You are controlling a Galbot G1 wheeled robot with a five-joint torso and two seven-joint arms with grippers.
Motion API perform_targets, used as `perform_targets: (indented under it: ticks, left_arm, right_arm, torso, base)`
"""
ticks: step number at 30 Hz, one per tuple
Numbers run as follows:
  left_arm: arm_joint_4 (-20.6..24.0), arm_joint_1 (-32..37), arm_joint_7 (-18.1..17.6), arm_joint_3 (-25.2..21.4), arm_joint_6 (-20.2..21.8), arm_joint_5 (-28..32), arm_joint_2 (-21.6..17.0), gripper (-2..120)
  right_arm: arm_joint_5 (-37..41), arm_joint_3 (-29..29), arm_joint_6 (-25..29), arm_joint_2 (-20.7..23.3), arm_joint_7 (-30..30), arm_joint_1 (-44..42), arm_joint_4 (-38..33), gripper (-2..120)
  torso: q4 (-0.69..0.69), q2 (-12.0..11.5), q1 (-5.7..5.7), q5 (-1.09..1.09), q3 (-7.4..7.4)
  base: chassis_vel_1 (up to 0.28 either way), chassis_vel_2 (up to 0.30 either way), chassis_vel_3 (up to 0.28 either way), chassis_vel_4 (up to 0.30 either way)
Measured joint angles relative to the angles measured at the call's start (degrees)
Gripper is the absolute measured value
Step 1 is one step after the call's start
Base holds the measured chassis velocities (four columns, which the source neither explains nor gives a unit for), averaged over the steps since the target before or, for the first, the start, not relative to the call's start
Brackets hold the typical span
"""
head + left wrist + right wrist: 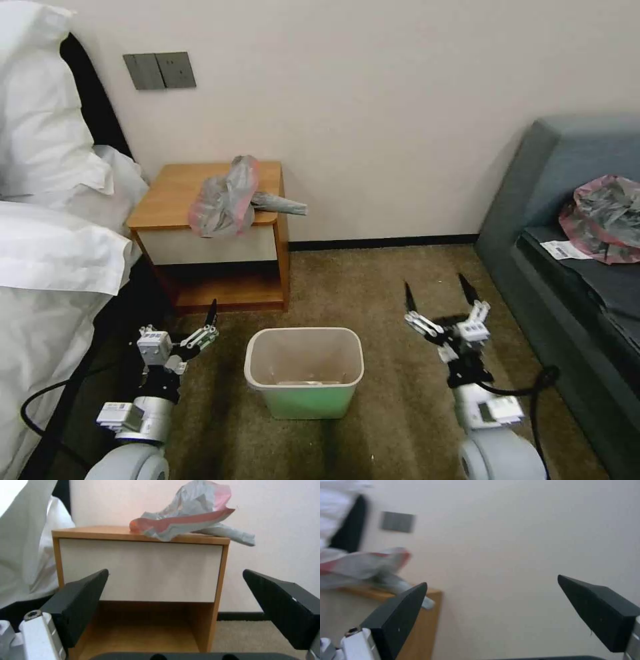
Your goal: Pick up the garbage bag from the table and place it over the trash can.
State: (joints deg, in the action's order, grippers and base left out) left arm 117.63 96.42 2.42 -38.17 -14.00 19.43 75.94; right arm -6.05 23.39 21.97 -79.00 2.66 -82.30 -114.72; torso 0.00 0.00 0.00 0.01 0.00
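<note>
Basically nothing done yet. Left gripper (200,333) is spread wide and empty, low in front of the table (167,193); the garbage bag (223,197) sits up beyond it. Trash can (305,380) between grippers, unlined. Right gripper (440,297) wide, empty.

Things sitting around the room

A white bed (47,220) with puffy pillows (37,107) is lying along one side. A grey wall plate (160,71) is sitting on the cream wall (400,100). A grey-blue sofa (567,220) is standing on the other side, and a second grey-and-pink plastic bag (603,217) is resting on it beside a white paper label (565,250). Brown carpet (393,307) is covering the floor.
</note>
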Motion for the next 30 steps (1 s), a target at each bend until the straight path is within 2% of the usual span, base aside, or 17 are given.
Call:
perform_targets:
  ticks: [1, 4, 5, 8, 9, 12, 15, 17, 21, 23, 24, 30]
  left_arm:
    - [0.0, 0.0, 0.0, 0.0, 0.0, 0.0, 0.0, 100]
    - [0.33, 0.18, -0.06, 0.23, -0.19, -1.87, 0.99, 100]
    - [0.33, 0.18, -0.06, 0.23, -0.19, -1.87, 0.99, 100]
    - [-0.33, -0.51, -0.07, 0.12, 0.19, -2.43, 1.85, 100]
    - [-0.33, -0.51, -0.07, 0.12, 0.19, -2.43, 1.85, 100]
    - [-2.68, -1.68, -0.52, 0.19, 0.25, -3.11, 2.25, 100]
    - [-3.48, -1.85, -0.55, 0.38, 0.27, -2.89, 2.85, 100]
    - [-3.99, -2.16, -0.91, 0.49, 0.39, -2.59, 3.41, 100]
    - [-5.38, -2.76, -1.44, 0.81, 0.51, -2.72, 4.62, 100]
    - [-5.4, -2.75, -1.44, 0.85, 0.53, -2.78, 4.73, 100]
    - [-5.41, -2.73, -1.4, 0.87, 0.61, -2.85, 5.02, 100]
    - [-5.67, -2.76, -1.28, 1.13, 0.65, -2.99, 6.29, 100]
  right_arm:
    - [0.0, 0.0, 0.0, 0.0, 0.0, 0.0, 0.0, 100]
    - [-5.32, -6.78, -2.7, 4.28, -2.01, 8.43, 5.19, 100]
    - [-5.32, -6.78, -2.7, 4.28, -2.01, 8.43, 5.19, 100]
    - [-9.74, -12.9, -3.82, 7.2, -5.41, 17.84, 13.08, 100]
    - [-9.74, -12.9, -3.82, 7.2, -5.41, 17.84, 13.08, 100]
    - [-19.67, -17.95, -5.34, 7.9, -8.3, 26.94, 22.14, 100]
    - [-24.07, -20.49, -6.66, 7.94, -8.18, 31.45, 25.73, 100]
    - [-25.87, -21.61, -7.55, 7.58, -7.86, 33.8, 27.48, 100]
    - [-30.48, -26.67, -9.99, 3.89, -7.6, 42.46, 35.62, 100]
    - [-30.98, -27.61, -10.28, 3.24, -7.63, 43.77, 37.08, 100]
    - [-32.75, -28.95, -10.39, 1.59, -7.54, 46.11, 40.37, 100]
    - [-38.92, -30.29, -9.17, -3.1, -8.32, 50.87, 50.65, 100]
  torso:
    - [0.0, 0.0, 0.0, 0.0, 0.0]
    - [0.01, 0.0, 0.0, 0.0, 0.0]
    - [0.01, 0.0, 0.0, 0.0, 0.0]
    - [0.02, 0.0, 0.0, 0.02, 0.01]
    - [0.02, 0.0, 0.0, 0.02, 0.01]
    - [0.01, 0.0, 0.0, 0.01, 0.01]
    - [0.0, 0.0, 0.0, 0.0, 0.01]
    - [-0.01, 0.0, 0.0, -0.01, 0.01]
    - [0.01, 0.0, 0.0, -0.01, 0.01]
    - [0.02, 0.0, 0.0, -0.02, 0.01]
    - [0.01, 0.0, 0.0, -0.01, 0.01]
    - [0.01, -0.01, 0.0, -0.01, 0.01]
  base:
    - [0.0, 0.0, 0.0, 0.0]
    - [0.0, 0.0, 0.0, 0.0]
    - [0.0, 0.0, 0.0, 0.0]
    - [0.0, 0.0, 0.0, 0.0]
    - [0.0, 0.0, 0.0, 0.0]
    - [0.0, 0.0, 0.0, 0.0]
    - [0.0, 0.0, 0.0, 0.0]
    - [0.0, 0.0, 0.0, 0.0]
    - [0.0, 0.0, 0.0, 0.0]
    - [0.0, 0.0, 0.0, 0.0]
    - [0.0, 0.0, 0.0, 0.0]
    - [0.0, 0.0, 0.0, 0.0]
